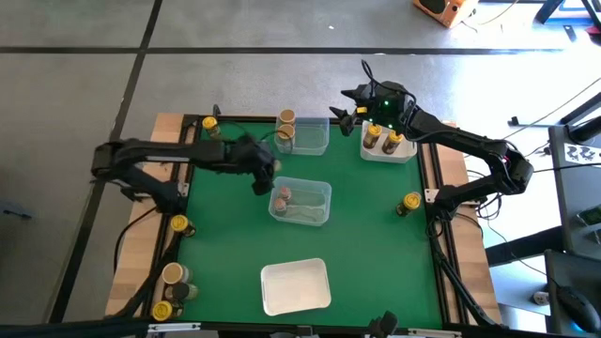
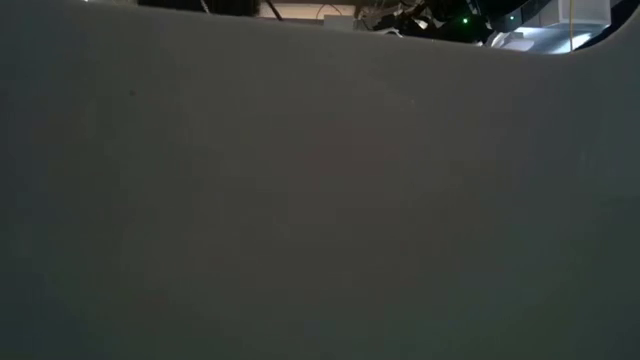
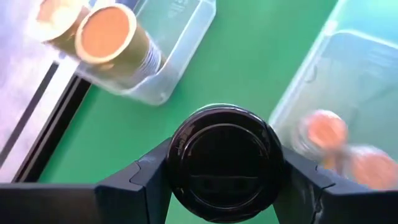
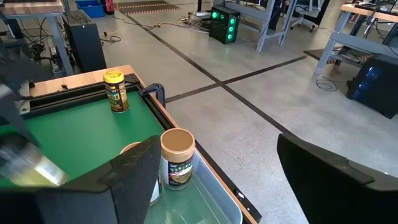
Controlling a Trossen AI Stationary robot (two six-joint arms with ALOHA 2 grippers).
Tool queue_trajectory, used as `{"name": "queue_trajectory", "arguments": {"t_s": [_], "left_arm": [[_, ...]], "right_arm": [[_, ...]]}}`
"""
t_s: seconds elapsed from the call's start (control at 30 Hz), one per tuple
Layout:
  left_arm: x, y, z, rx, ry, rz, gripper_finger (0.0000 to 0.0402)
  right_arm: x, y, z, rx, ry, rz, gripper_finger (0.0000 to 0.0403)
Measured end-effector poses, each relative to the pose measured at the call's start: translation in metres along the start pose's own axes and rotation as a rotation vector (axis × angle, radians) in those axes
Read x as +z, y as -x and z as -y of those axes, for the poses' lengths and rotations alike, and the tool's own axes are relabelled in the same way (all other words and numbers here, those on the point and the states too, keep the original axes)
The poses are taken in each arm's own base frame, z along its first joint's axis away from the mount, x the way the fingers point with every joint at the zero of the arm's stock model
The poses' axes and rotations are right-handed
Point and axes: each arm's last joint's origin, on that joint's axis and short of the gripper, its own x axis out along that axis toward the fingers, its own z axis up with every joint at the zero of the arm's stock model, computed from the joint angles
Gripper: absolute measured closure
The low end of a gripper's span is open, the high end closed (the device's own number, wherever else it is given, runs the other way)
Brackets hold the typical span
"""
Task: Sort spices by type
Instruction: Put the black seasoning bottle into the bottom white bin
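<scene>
Dark-lidded jar (image 3: 225, 163) is clamped in our left gripper (image 3: 225, 186), over the mat between the far clear tray (image 1: 310, 134) and the centre tray (image 1: 305, 202). Right gripper (image 1: 358, 111) hangs open by the far edge. Risk: release off-centre and the jar clips the tray rim and tips.

Grey concrete floor (image 4: 249, 106) crossed by dark seams; a computer tower (image 4: 225, 25) glowed green beyond.

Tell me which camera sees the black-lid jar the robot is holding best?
The left wrist view: the black-lid jar fills it, clamped in the left end effector. The high view hides it under the arm; the low and right wrist views miss it.
</scene>
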Motion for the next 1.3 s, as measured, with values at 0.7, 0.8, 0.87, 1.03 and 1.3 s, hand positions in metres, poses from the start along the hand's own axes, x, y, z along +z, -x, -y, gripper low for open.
{"name": "queue_trajectory", "arguments": {"t_s": [0.7,0.8,0.87,1.03,1.3], "left_arm": [[0.053,-0.095,0.014,-0.112,-0.115,-0.055,0.0192],[0.055,-0.096,0.017,-0.115,-0.112,-0.05,0.019],[0.057,-0.096,0.017,-0.115,-0.093,-0.028,0.0184],[0.058,-0.094,0.018,-0.116,-0.079,-0.026,0.0141],[0.056,-0.071,0.019,-0.125,-0.114,-0.048,0.0114]], "right_arm": [[0.0,0.0,0.0,-0.001,0.0,-0.002,0.0084],[0.0,0.0,0.0,-0.001,0.0,-0.002,0.0084],[0.0,0.0,0.0,-0.001,0.0,-0.002,0.0084],[0.0,0.0,0.0,-0.001,0.0,-0.002,0.0084],[0.0,0.0,0.0,-0.001,0.0,-0.002,0.0084]]}}
